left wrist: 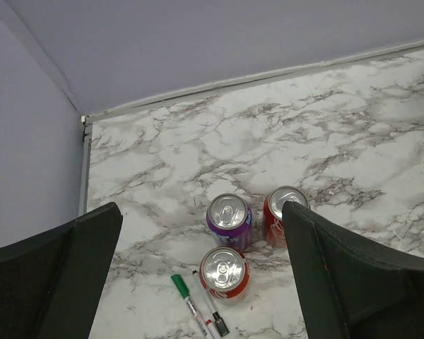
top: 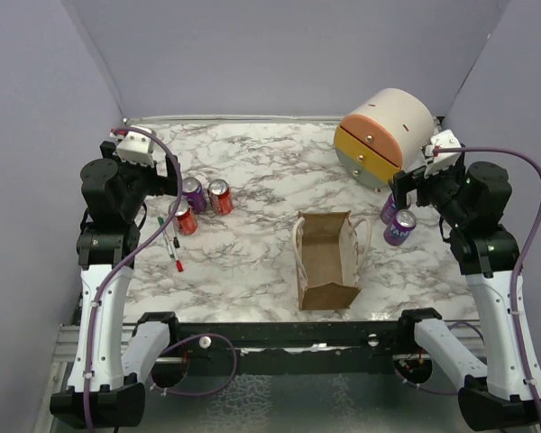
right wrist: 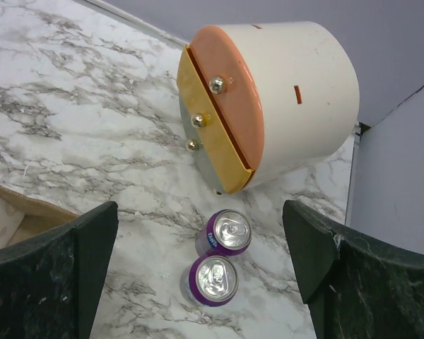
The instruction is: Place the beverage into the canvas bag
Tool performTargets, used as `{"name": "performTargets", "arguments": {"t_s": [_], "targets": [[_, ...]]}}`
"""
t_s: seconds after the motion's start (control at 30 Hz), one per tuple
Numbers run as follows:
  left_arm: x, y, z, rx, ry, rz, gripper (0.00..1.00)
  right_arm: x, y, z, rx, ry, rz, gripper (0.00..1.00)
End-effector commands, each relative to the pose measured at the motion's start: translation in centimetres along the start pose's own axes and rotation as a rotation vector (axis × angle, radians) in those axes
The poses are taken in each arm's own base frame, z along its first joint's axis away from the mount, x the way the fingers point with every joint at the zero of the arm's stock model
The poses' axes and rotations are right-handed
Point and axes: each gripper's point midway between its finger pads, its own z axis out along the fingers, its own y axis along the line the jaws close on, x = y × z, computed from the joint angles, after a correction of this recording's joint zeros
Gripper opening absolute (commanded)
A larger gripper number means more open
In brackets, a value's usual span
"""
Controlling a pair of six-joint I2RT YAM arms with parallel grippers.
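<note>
A tan canvas bag (top: 327, 293) sits open at the lower centre of the overhead view, on a marbled bench (top: 261, 162). Right of the bag, two purple cans (top: 399, 227) stand upright side by side. The right tool (right wrist: 200, 208) hangs above them, fingers wide apart. A cream-and-orange cylinder (top: 388, 135) lies at upper right. At left, a third purple can (top: 194, 194) and two red cans (top: 220, 196) cluster below the left tool (left wrist: 200, 210), its fingers also apart. Markers (top: 173, 250) lie just beside them.
</note>
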Motion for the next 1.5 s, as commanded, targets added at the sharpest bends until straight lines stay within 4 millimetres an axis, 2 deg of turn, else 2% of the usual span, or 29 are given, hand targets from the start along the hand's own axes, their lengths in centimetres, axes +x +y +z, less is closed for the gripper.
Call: {"name": "performTargets", "arguments": {"t_s": [0.0,0.4,0.57,0.87,1.0,1.17,1.33,1.47], "targets": [[-0.4,-0.1,-0.1,0.002,-0.031,0.020,0.99,-1.3,0.9,-0.8,-0.052,-0.029,-0.030,1.00],[0.2,-0.6,0.3,0.028,-0.031,0.018,0.99,-0.4,1.4,-0.9,-0.079,-0.004,-0.056,1.00],[0.5,-2.2,0.5,0.116,-0.024,0.008,0.99,0.3,1.3,-0.9,-0.070,0.017,-0.065,1.00],[0.6,-6.1,0.3,0.311,-0.005,-0.025,0.99,1.9,0.8,-1.0,-0.040,0.061,-0.083,1.00],[0.9,-8.4,0.4,0.381,0.033,-0.025,0.99,2.2,0.9,-0.8,-0.054,0.072,-0.072,1.00],[1.8,-12.3,0.1,0.509,0.097,-0.065,0.99,2.6,1.1,-0.5,-0.074,0.083,-0.078,1.00],[2.5,-16.7,-1.4,0.685,0.166,-0.138,0.99,3.4,1.5,-0.2,-0.099,0.104,-0.085,1.00],[2.6,-20.6,-3.6,0.868,0.234,-0.230,0.99,4.1,2.2,0.0,-0.140,0.121,-0.079,1.00]]}}
